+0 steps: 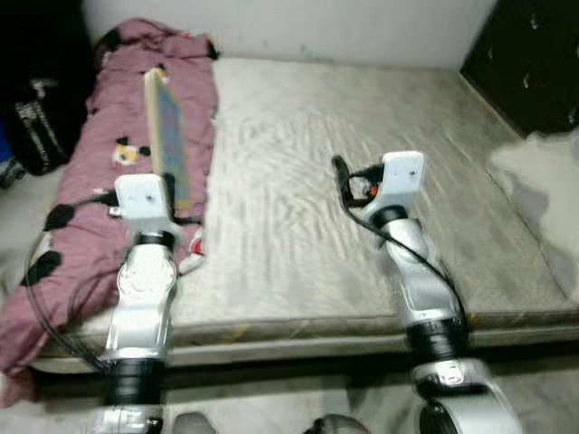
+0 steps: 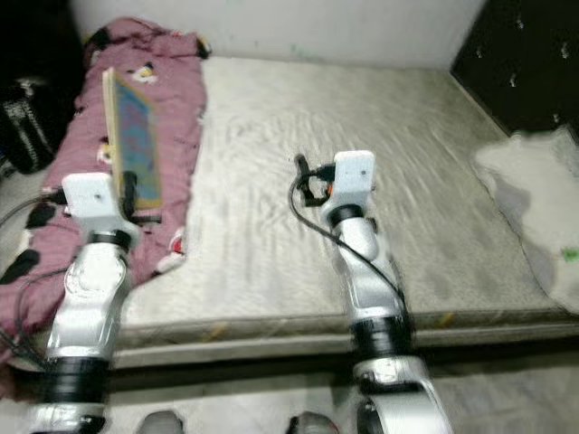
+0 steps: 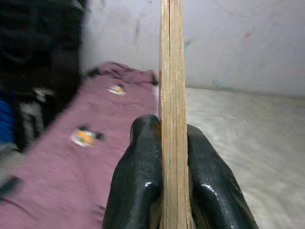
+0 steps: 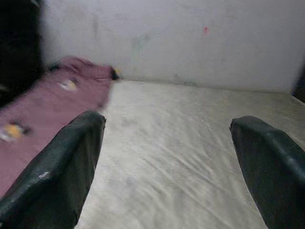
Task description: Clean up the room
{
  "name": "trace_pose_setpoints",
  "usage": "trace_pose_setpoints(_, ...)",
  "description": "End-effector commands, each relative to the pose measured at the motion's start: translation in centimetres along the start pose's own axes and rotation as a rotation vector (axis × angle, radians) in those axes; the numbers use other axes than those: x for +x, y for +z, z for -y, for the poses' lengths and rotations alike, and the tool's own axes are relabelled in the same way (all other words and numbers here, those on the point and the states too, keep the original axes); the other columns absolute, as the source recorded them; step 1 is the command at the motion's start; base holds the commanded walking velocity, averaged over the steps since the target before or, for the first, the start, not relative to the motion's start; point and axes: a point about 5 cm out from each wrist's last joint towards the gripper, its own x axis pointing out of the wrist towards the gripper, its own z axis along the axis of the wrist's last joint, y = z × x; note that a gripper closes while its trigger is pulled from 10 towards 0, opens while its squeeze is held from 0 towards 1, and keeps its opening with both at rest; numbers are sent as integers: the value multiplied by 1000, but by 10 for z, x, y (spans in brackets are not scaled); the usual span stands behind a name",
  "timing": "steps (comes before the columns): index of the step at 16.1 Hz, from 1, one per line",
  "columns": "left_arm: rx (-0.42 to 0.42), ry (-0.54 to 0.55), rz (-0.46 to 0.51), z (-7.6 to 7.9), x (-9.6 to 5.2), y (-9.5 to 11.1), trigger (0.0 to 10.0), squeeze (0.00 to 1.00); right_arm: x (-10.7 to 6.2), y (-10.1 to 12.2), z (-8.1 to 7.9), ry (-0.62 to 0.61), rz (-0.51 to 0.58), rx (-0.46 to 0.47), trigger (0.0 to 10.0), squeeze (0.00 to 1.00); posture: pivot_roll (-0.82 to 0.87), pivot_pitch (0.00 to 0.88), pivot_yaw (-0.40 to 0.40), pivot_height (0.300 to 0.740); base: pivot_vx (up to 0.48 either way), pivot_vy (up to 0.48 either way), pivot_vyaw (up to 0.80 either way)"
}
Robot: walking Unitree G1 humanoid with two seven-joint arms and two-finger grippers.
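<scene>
Two silver arms reach fwd over a bare grey mattress (image 1: 362, 136) that lies low on the floor against a white wall (image 4: 190, 38). L gripper (image 3: 174, 157): both black fingers (image 3: 138, 181) pressed flat against the two faces of a thin wooden board (image 1: 166, 136), seen edge-on in the L wrist view, where its pale layered edge runs straight up between the pads; i.e. clamped on the board. From the head views the board stands on edge, held up above the mattress's L side, w/ a blue-green face turned toward the middle of the bed and its far end pointing toward the wall. Beneath and beside the board: a crumpled maroon blanket (image 1: 99, 163) w/ small cartoon prints, running along the L edge of the mattress from the wall to the near corner, where it spills over the side. R gripper (image 4: 167, 167): fingers spread wide apart, nothing between them, hovering above the middle of the mattress, well apart from the board. Dark bag (image 1: 36, 127) sits on the floor L of the bed; dark tufted panel (image 1: 534, 54) at far R; white fluffy item (image 2: 534, 199) lies on the mattress's R edge. Head views slightly blurred.
</scene>
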Motion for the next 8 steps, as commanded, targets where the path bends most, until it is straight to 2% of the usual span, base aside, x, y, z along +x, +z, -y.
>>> trace_pose_setpoints(1,8,-14,63,0,4,13,10000,0,4,8,-3,13,30,7,10000,0,42,0,-64,740,0,0,0)
trace_pose_setpoints(8,-5,-29,85,2,5,16,10000,0,5,8,-5,31,34,-11,10000,0,43,0,-66,740,0,0,0)
